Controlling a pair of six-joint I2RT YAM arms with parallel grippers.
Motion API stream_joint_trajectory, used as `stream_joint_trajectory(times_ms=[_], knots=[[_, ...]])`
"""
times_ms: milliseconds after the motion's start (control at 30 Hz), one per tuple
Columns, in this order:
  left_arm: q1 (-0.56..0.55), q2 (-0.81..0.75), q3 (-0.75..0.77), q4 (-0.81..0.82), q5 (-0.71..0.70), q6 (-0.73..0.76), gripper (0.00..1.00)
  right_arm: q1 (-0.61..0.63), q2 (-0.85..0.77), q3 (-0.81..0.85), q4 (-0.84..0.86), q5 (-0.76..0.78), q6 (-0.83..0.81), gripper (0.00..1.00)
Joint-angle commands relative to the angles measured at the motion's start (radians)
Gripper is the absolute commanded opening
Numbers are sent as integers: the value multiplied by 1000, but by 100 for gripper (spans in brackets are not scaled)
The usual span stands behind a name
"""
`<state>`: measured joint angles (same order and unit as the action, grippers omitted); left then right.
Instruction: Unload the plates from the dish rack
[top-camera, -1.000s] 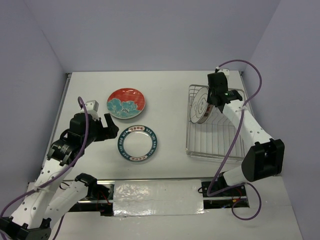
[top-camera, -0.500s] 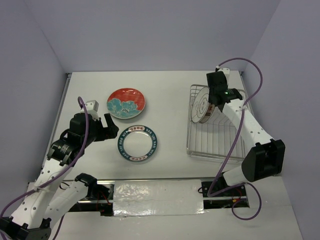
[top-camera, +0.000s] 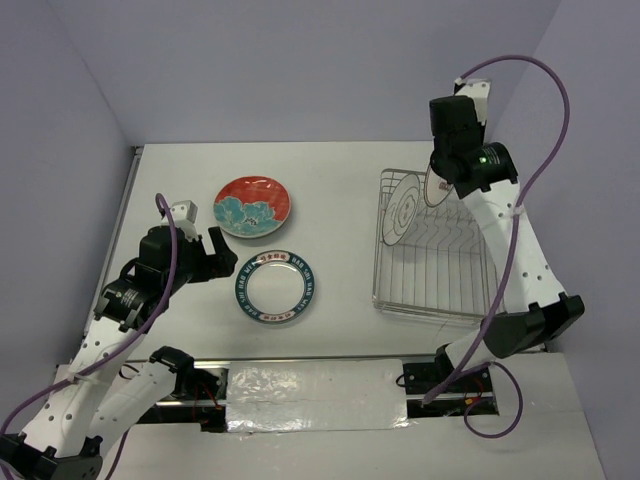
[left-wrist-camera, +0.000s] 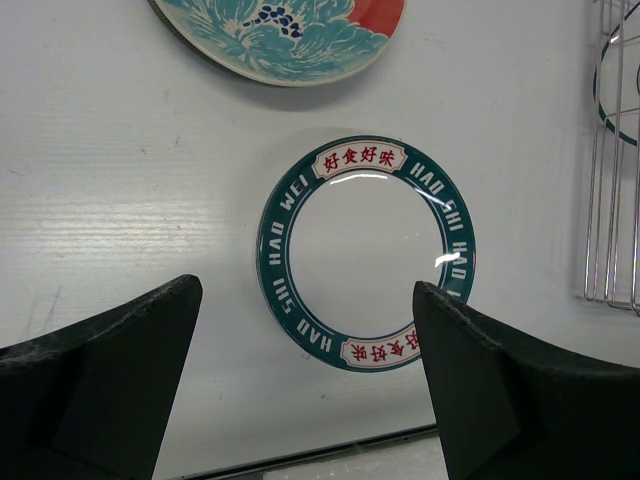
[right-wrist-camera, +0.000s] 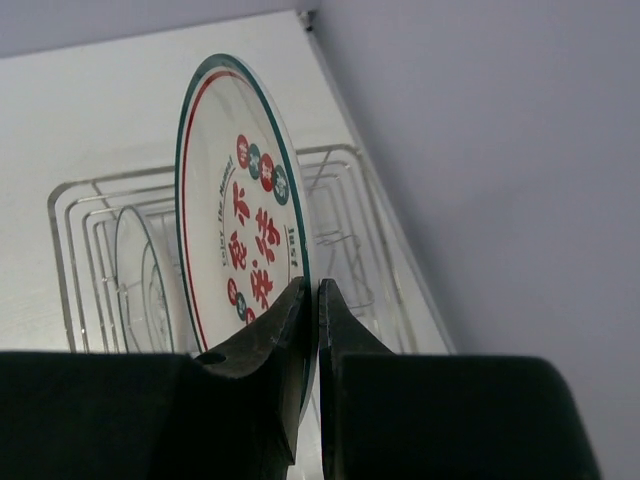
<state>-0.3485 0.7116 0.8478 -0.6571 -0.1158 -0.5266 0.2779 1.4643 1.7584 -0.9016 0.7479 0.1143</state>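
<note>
Pale tabletop (top-camera: 340, 170) under lilac walls (top-camera: 300, 70): a second ago the right gripper (right-wrist-camera: 312, 300) was down in the dish rack (top-camera: 430, 312). It has since risen clear, its fingers pinched tight on the edge of a white plate (right-wrist-camera: 235, 200) held upright above the wires. Just below it a second plate (top-camera: 402, 212) stands in the tines. Well to its left the red flowered plate (top-camera: 254, 206) and dark-rimmed plate (left-wrist-camera: 365, 255) lie flat. The left gripper (top-camera: 222, 255) hovers beside them, spread wide and empty. By my reading, one plate is left to pull.
</note>
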Motion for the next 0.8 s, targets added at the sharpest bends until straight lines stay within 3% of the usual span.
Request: stream_joint_trajectory(times_ms=[0,167,233,267,300,367,400,467,500,667,767], knots=[[-1,-3,5,31,-8,10,99,66,-24,172,-65,189,-53,3],[0,2,26,48,103,48,99,237,-62,269,-102,453,-154,3],[0,-14,28,92,194,63,100,335,-99,297,-123,420,-133,2],[0,-46,22,123,329,62,99,357,-116,302,-138,365,-111,2],[0,-66,14,205,405,57,99,377,-166,279,-144,156,-55,1],[0,-122,-13,301,525,-2,100,377,-253,166,-70,-107,-50,1],[2,-138,-22,345,610,-28,100,377,-304,1,-12,-350,-48,0],[0,-153,-42,451,677,-96,100,377,-459,-261,195,-570,-28,0],[-1,-152,-44,477,683,-116,100,377,-505,-334,334,-755,5,0],[0,-84,-16,410,640,-89,98,377,-648,-655,640,-1091,157,0],[-1,-70,-41,434,662,-102,94,380,-628,-714,733,-1193,226,0]])
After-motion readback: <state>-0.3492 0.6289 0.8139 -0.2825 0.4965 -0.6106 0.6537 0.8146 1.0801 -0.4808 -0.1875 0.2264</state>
